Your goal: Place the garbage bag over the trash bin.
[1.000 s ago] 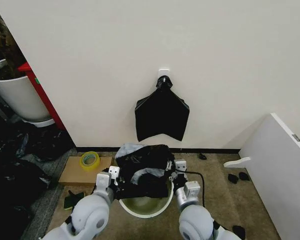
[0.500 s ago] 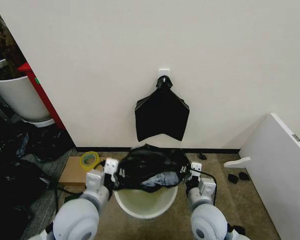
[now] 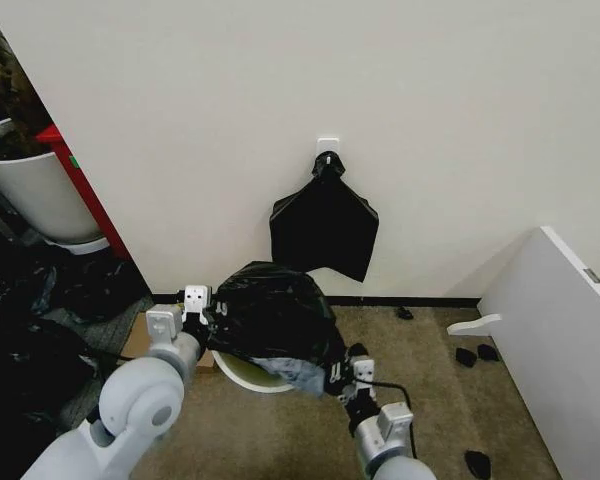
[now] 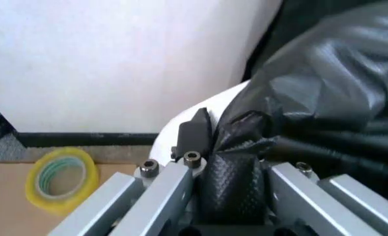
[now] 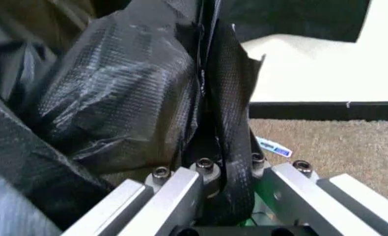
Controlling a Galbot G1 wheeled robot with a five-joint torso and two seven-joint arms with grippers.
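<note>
Plastic fills the middle of the head view: we see the garbage bag (image 3: pixel 275 318) ballooned into a dark, glossy dome, stretched between the two grippers and covering most of the trash bin (image 3: pixel 242 372), of which a pale crescent of rim shows below the bag on the floor by the wall. We find the left gripper (image 3: pixel 202 315) at the bag's left edge, its jaws clamped narrow on a fold of the film; the left wrist view shows that fold bunched between the fingers (image 4: pixel 192 132), with the bin's white rim just behind. The right gripper (image 3: pixel 345 372) sits lower at the bag's front right corner, likewise closed on a pinch of plastic. We also note a roll of yellow tape (image 4: pixel 58 178) on cardboard (image 4: pixel 4 196) beside the bin.
</note>
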